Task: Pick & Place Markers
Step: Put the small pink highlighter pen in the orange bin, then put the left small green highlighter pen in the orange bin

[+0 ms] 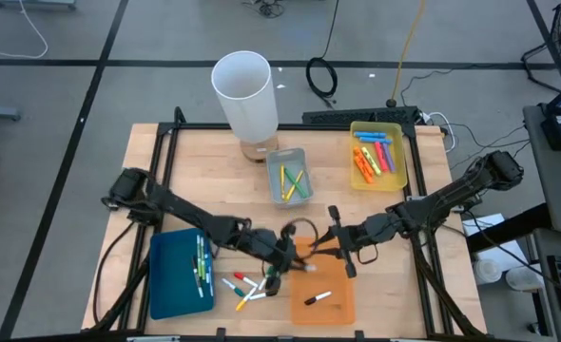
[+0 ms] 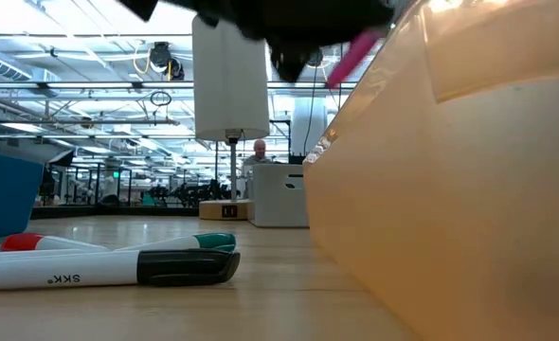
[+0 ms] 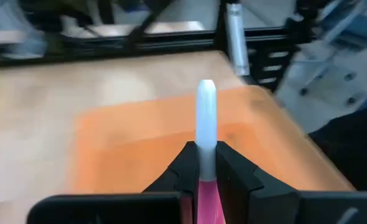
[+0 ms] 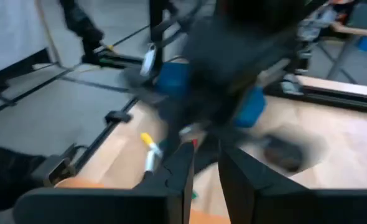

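Observation:
Over the orange tray (image 1: 323, 290), my left gripper (image 3: 205, 149) is shut on a marker with a pink body and a white end (image 3: 206, 112). That marker also shows in the low view as a pink marker (image 2: 351, 52) under the dark gripper. My right gripper (image 4: 206, 168) hovers just right of the left gripper (image 1: 288, 258), above the tray's far edge. Its fingers stand a little apart with nothing between them. A black-capped marker (image 1: 317, 298) lies flat in the orange tray. A few loose markers (image 1: 247, 285) lie on the table left of it. My left gripper pinches the marker between its two fingers at the pink body (image 3: 206, 186). The marker lies along the fingers, and its white end sticks out past the fingertips. The fingers slant down toward the table's right. The marker is lifted clear above the orange tray.
A blue tray (image 1: 171, 285) with markers lies at the near left. A grey tray (image 1: 288, 195) with yellow and green markers sits mid-table. A yellow tray (image 1: 399, 166) with orange and pink markers is at the far right. A tall white cylinder (image 1: 245, 90) stands at the far edge.

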